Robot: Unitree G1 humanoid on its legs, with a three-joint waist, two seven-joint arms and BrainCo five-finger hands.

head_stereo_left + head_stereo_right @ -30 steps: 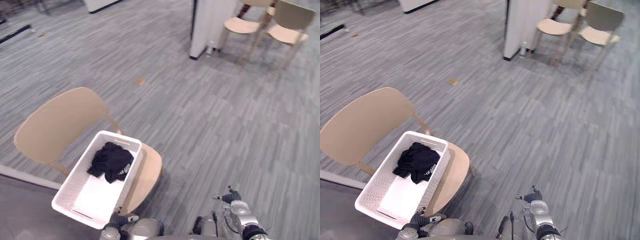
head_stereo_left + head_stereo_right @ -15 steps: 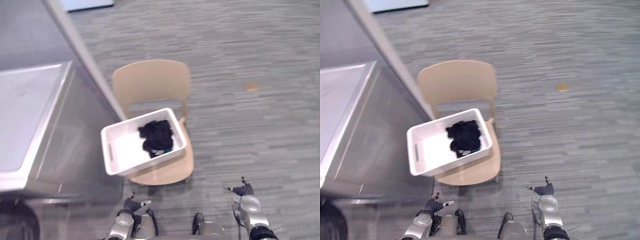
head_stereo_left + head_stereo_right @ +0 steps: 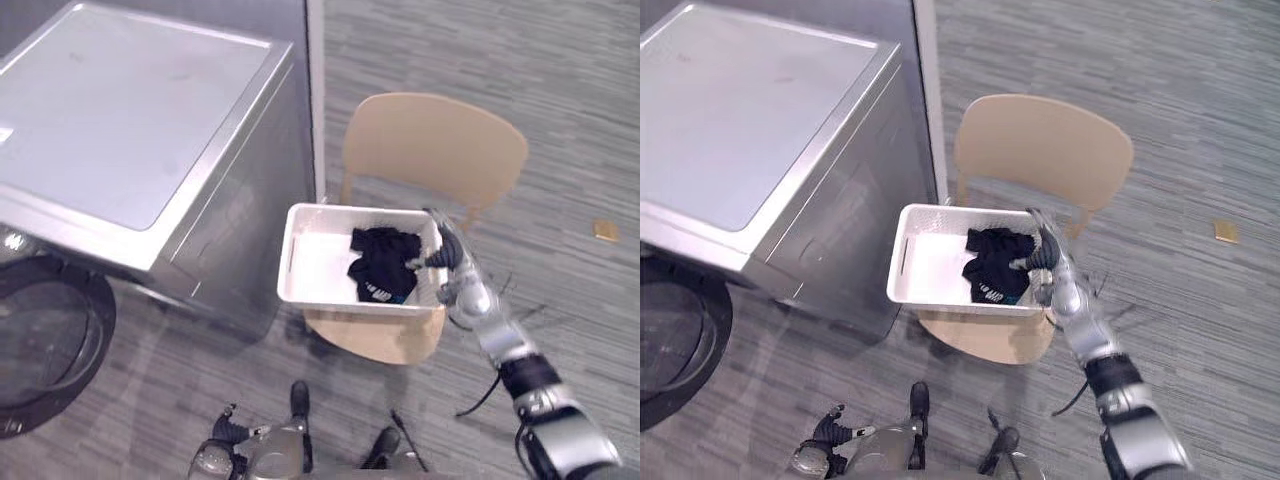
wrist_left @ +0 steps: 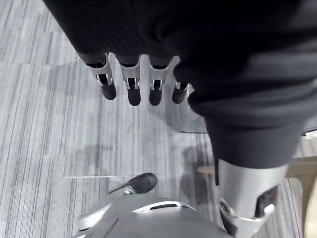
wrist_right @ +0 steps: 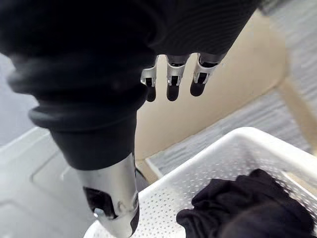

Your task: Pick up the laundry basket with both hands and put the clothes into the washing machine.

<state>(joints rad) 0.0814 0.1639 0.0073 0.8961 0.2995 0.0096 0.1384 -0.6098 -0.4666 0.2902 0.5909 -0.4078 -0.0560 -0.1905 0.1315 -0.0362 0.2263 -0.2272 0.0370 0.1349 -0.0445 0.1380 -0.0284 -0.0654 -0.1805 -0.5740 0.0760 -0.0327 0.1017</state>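
Note:
A white perforated laundry basket (image 3: 310,268) rests on the seat of a light wooden chair (image 3: 430,150). A bundle of black clothes (image 3: 385,262) lies in its right half. My right hand (image 3: 452,268) reaches out at the basket's right end, just over the rim. In the right wrist view its fingers (image 5: 171,79) are straight and open, above the basket (image 5: 198,173) and the clothes (image 5: 252,203); whether they touch the rim I cannot tell. My left hand (image 3: 215,462) hangs low near the floor, its fingers (image 4: 131,84) straight and holding nothing.
The grey washing machine (image 3: 130,110) stands just left of the chair, with its round dark door (image 3: 45,340) at the lower left. A white upright panel (image 3: 315,90) rises between machine and chair. A small tan scrap (image 3: 605,230) lies on the grey floor at the right.
The camera has swung, so the machine is now at the left and the basket in the middle. My right arm has reached up from low down to the basket's right end. The left hand stays low.

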